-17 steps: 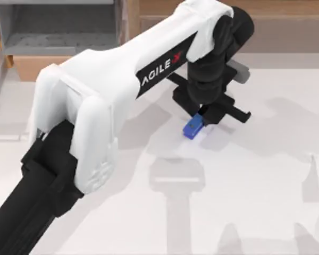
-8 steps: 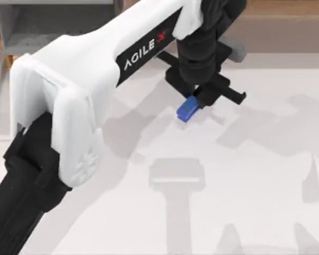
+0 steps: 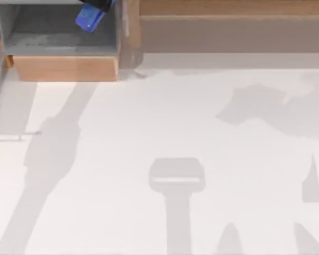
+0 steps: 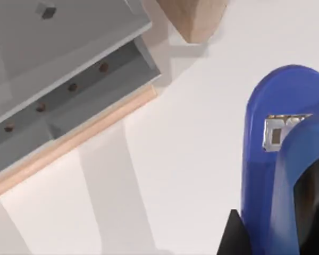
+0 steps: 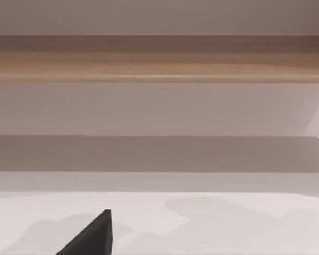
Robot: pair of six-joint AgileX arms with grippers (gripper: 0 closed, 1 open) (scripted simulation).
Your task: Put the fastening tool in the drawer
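White tabletop [image 3: 202,127] spread across the top view, bare but for soft grey shadows [image 3: 176,180] of arms and a broad stripe of shade on the left.

Along the far edge to the right, a long brown wooden shelf unit [image 3: 228,21], also seen from the right wrist view as a wooden band [image 5: 159,58] above a shaded recess. Standing just beside the drawer's right wall.

At the far left corner, the drawer [image 3: 64,68] pulled open: grey inner walls and floor, light tan wooden front panel facing the tabletop. From the left wrist view, the same drawer [image 4: 69,79] seen at an angle, with a row of small dark screws [image 4: 72,87] along one grey wall and the tan panel edge below it. A tan wooden corner close by at the frame's edge.

Over the far part of the drawer's grey interior in the top view, the blue stapler [image 3: 90,17], tilted, inside the outline of the walls; touching the floor or held above it: cannot tell. Nothing between it and the drawer floor.

Left gripper [image 3: 102,3] at the stapler's far end, jaws closed on the blue stapler [image 4: 271,175], black parts flanking it in the left wrist view.

Right gripper [image 5: 93,236] low over the tabletop, facing the shelf unit, well apart from the drawer; open or closed: cannot tell.
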